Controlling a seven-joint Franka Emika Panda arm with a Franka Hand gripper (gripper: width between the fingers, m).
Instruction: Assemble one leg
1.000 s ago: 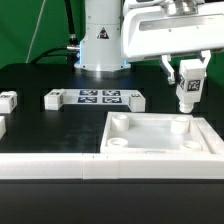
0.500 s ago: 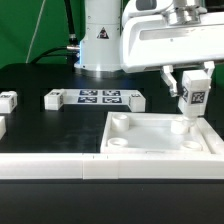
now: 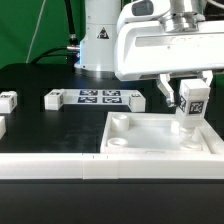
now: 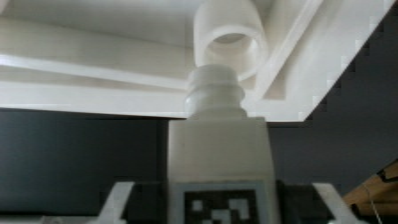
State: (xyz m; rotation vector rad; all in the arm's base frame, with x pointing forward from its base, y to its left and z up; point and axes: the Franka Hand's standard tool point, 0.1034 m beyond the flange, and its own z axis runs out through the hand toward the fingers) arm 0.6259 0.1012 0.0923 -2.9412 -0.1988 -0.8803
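Observation:
My gripper point(image 3: 190, 92) is shut on a leg point(image 3: 192, 104), a small white block with a black-and-white tag, held upright. Its lower end is just above the near corner hole at the exterior view's right of the large white square panel point(image 3: 150, 135). In the wrist view the leg point(image 4: 222, 150) points its threaded end at the round corner hole point(image 4: 231, 40), and my gripper point(image 4: 222, 205) clamps it at the tag. Another leg point(image 3: 8, 99) lies at the exterior view's left, and one more point(image 3: 53, 98) lies beside the marker board.
The marker board point(image 3: 98, 97) lies flat on the black table behind the panel. A white block point(image 3: 136, 100) sits at its right end. A white rail point(image 3: 50, 165) runs along the front edge. The robot base point(image 3: 100, 40) stands at the back.
My gripper has moved down and slightly toward the exterior view's right with the leg, bringing its lower end close to the panel's corner hole.

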